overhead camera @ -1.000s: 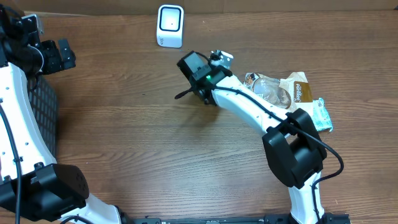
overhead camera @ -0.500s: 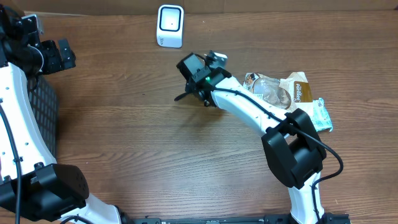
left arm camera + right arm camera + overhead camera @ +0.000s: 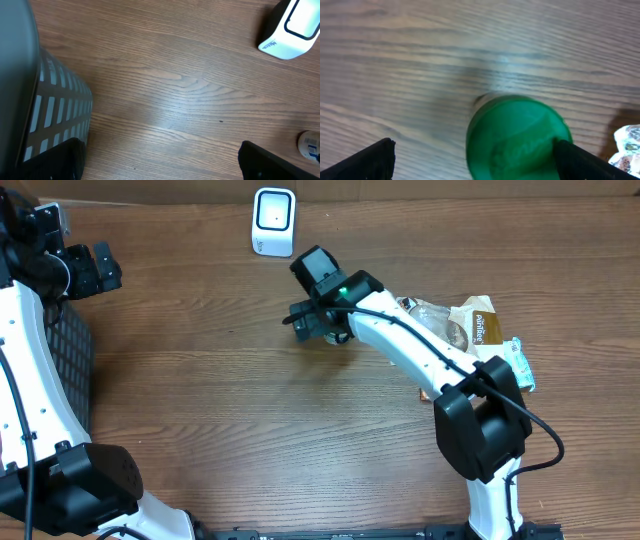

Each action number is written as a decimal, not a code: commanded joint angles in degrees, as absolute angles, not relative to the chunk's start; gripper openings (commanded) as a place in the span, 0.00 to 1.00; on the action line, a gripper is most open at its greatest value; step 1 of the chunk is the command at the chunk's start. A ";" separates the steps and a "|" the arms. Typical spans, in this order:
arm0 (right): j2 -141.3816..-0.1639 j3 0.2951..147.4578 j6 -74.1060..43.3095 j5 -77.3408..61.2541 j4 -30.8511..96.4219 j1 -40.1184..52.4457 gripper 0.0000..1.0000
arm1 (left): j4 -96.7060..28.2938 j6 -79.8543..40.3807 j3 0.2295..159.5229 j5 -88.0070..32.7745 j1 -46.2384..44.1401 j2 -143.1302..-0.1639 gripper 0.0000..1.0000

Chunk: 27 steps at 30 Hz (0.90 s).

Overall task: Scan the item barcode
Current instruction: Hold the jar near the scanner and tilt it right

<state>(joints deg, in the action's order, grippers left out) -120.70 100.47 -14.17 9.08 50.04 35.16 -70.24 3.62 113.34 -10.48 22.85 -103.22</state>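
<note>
Directly beneath the right gripper [image 3: 472, 150], a green-lidded container [image 3: 517, 135] stands on the wooden table [image 3: 420, 50], lid up, between the jaws. Jaws are spread wide and grip nothing; the lid sits close by one finger [image 3: 590, 162] and well clear of the other.

R arm [image 3: 400, 345] stretches across wood table [image 3: 220, 410], wrist near white barcode scanner [image 3: 273, 221]; snack pkts [image 3: 478, 325] by its elbow, mesh basket [image 3: 68, 370] far left.
</note>
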 commanded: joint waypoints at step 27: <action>-121.45 99.68 -2.87 8.58 48.49 31.99 1.00 | -70.06 5.17 113.60 -10.50 22.48 -103.53 1.00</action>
